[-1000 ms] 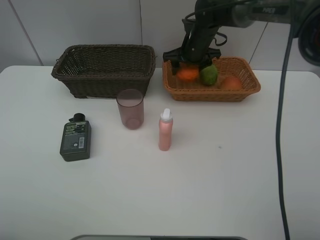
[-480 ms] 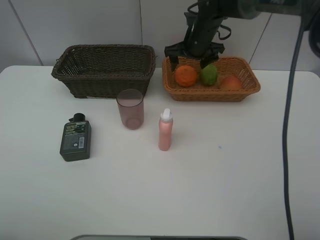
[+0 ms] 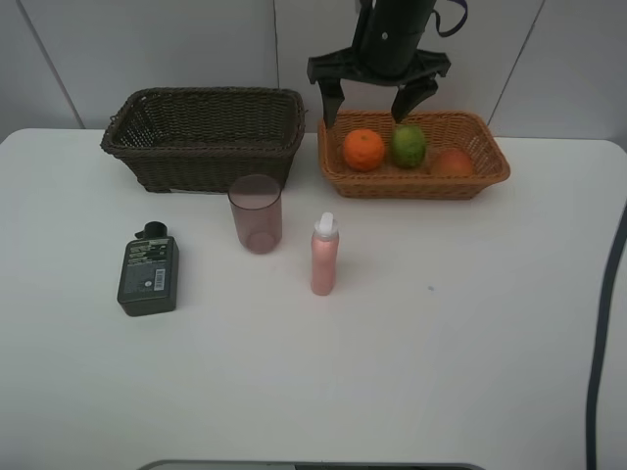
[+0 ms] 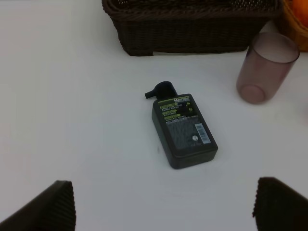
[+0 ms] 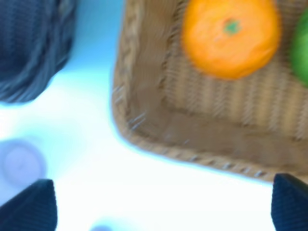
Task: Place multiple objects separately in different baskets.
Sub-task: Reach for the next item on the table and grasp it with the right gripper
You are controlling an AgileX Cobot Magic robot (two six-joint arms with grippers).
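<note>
The orange [image 3: 363,149], the green lime-like fruit [image 3: 409,145] and the peach [image 3: 453,162] lie in the light tan basket [image 3: 411,186]. Above its back left part hangs my right gripper [image 3: 366,110], open and holding nothing. The right wrist view shows the orange [image 5: 231,36] in the tan basket [image 5: 154,110] below that gripper [image 5: 161,207]. The pink cup [image 3: 256,213], the pink bottle [image 3: 324,255] and the dark green flask [image 3: 148,274] rest on the table. The dark brown basket [image 3: 204,137] looks empty. My left gripper [image 4: 163,207] is open, short of the flask [image 4: 183,127].
The white table ends at a tiled wall behind the baskets. In the left wrist view the cup [image 4: 265,67] stands beside the dark basket [image 4: 192,29]. A dark cable [image 3: 600,323] hangs at the right edge of the high view.
My right gripper has opened, let go of the orange and risen out of the tan basket. The orange now lies beside the lime. Nothing else has moved.
</note>
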